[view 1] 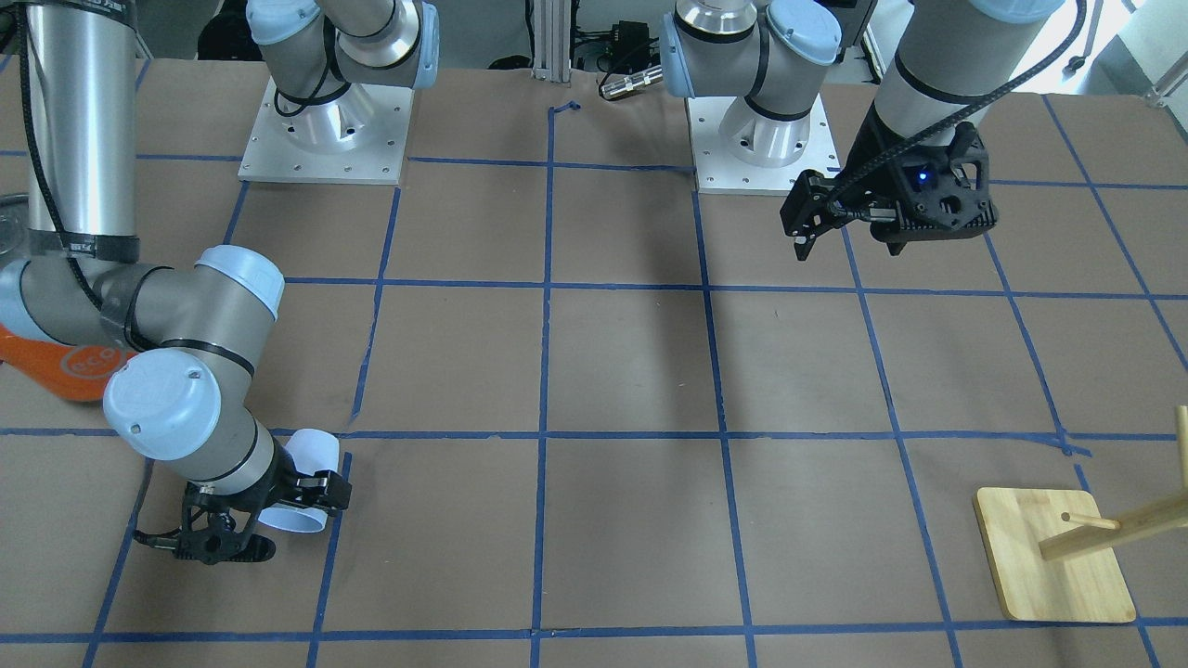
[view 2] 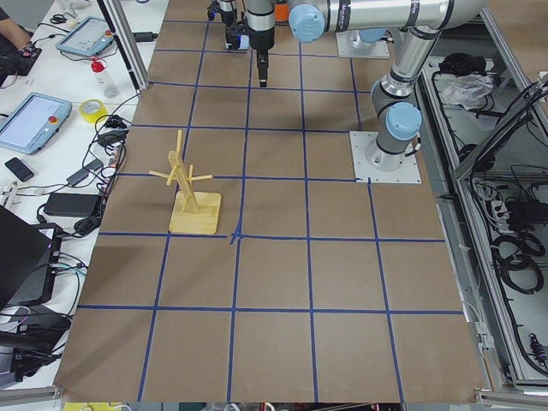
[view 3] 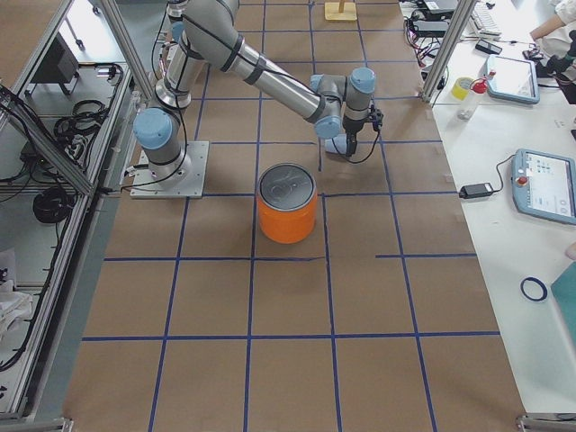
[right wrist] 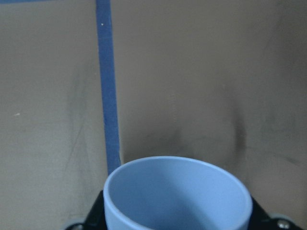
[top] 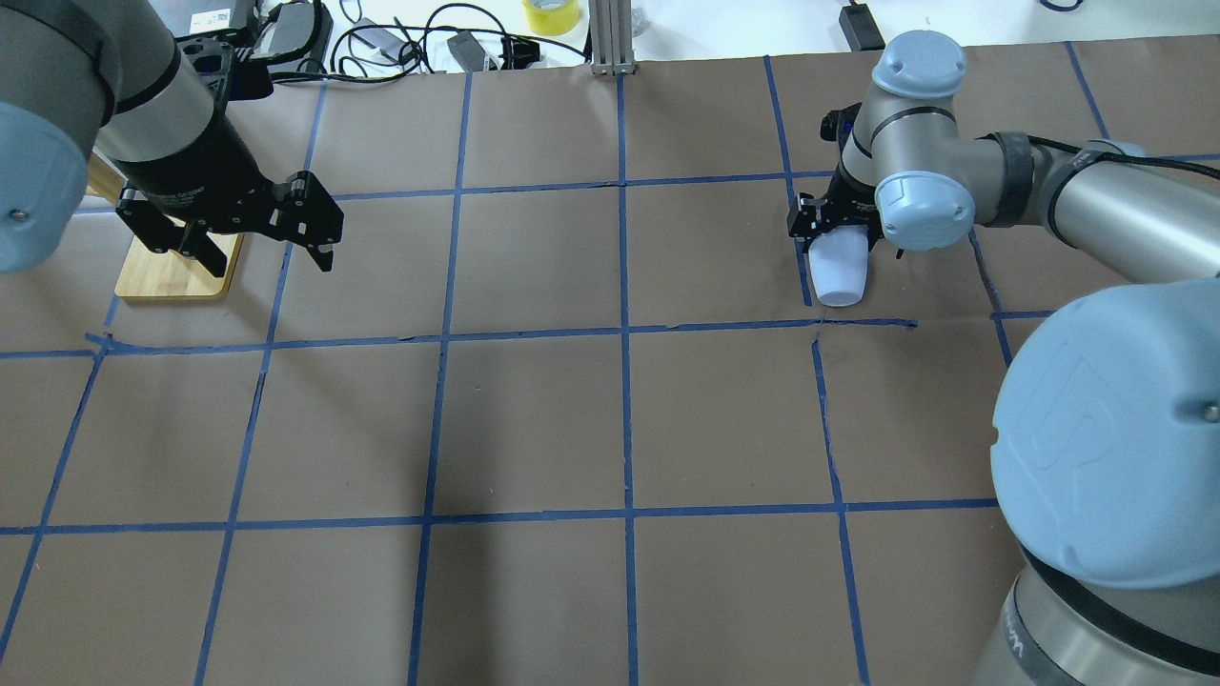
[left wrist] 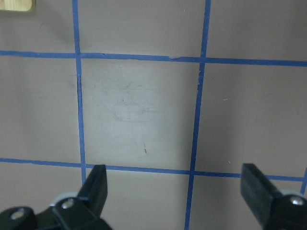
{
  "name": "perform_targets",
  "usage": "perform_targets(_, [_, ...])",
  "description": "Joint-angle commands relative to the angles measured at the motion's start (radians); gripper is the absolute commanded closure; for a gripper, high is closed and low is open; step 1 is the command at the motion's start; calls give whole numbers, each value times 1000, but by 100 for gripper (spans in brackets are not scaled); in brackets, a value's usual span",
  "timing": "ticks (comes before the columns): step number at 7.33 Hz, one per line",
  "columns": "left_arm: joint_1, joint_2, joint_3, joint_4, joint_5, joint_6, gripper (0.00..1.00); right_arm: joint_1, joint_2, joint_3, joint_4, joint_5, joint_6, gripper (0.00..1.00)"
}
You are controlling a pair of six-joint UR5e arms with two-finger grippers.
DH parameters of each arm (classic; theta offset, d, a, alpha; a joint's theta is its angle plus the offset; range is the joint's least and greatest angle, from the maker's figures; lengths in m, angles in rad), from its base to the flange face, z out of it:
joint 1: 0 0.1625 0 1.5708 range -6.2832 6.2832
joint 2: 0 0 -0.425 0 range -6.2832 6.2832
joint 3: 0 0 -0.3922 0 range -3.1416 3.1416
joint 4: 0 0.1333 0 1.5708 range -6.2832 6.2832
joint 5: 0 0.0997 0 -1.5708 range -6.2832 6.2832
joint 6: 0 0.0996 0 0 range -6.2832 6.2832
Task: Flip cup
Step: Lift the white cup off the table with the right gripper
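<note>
The cup [view 1: 306, 464] is a small pale blue tumbler lying on its side between the open jaws of my right gripper [view 1: 299, 506], on the brown table. In the overhead view the cup [top: 841, 272] lies below the right gripper [top: 837, 231], pointing toward the robot. The right wrist view shows the open mouth and blue inside of the cup [right wrist: 177, 196] between the jaws. My left gripper [view 1: 804, 239] is open and empty, held above the table; it also shows in the overhead view [top: 319, 250] and the left wrist view [left wrist: 175, 187].
A big orange can [view 3: 288, 202] with a silver lid stands near the right arm, partly hidden behind the arm [view 1: 56, 366]. A wooden peg rack on a square base [view 1: 1053, 557] stands on the left arm's side [top: 176, 272]. Blue tape lines grid the table.
</note>
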Motion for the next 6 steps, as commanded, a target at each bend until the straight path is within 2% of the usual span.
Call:
perform_targets(1, [0,0,0,0,0,0,0,9,-33,2,16,-2,-30,74])
perform_targets(3, [1,0,0,0,0,0,0,114,-107,-9,16,-2,-31,77])
perform_targets(5, [1,0,0,0,2,0,0,298,-100,-29,-6,-2,-35,78])
perform_targets(6, [1,2,0,0,2,0,0,366,-90,-32,-13,-2,-119,78])
